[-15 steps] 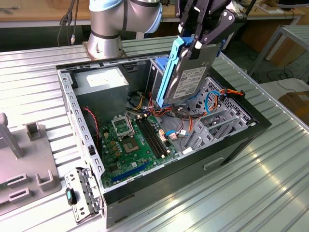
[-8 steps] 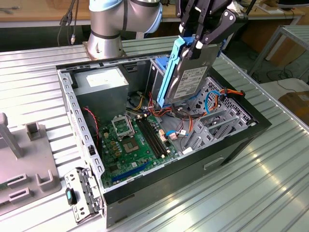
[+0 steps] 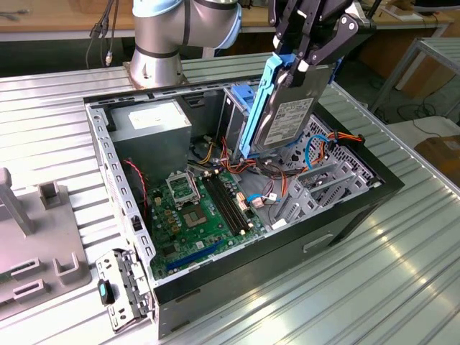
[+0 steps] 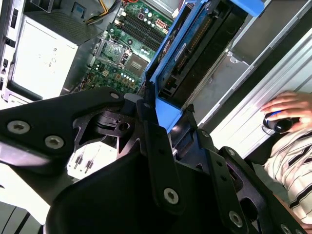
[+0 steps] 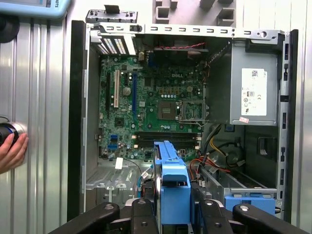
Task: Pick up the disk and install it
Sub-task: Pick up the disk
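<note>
1 gripper [image 3: 307, 59] clamping 1 disk [image 3: 287, 118], 1 case [image 3: 287, 253]

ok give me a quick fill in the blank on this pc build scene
The disk gripped in the hand has a ____ carrier rail.
The disk's printed label is ____.
The motherboard inside the computer case is ____.
Missing words: blue, white, green.
</note>
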Tool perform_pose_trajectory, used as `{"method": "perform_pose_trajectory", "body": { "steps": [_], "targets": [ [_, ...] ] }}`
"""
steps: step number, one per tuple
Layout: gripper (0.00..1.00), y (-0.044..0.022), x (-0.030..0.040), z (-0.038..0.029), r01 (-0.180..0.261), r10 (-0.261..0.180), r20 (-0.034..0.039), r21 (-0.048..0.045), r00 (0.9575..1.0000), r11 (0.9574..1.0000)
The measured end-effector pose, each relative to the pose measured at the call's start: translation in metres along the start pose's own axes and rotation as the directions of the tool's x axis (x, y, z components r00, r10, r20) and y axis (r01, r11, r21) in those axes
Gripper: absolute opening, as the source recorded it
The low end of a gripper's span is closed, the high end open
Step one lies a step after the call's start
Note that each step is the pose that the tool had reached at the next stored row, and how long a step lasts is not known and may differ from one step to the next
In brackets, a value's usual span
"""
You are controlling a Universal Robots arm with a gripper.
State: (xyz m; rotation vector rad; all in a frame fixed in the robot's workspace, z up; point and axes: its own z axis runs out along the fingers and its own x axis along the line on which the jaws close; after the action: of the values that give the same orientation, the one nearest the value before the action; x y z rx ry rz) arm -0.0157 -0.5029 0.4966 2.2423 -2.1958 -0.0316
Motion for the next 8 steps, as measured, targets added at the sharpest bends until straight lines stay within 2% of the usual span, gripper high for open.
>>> {"method": "perform_pose_trajectory", "body": {
  "steps": [8],
  "targets": [
    [0.36,-0.0008,0.0000,0.0000,0.000,0.000,0.0000,0.0000,1.0000,1.0000]
  ]
}}
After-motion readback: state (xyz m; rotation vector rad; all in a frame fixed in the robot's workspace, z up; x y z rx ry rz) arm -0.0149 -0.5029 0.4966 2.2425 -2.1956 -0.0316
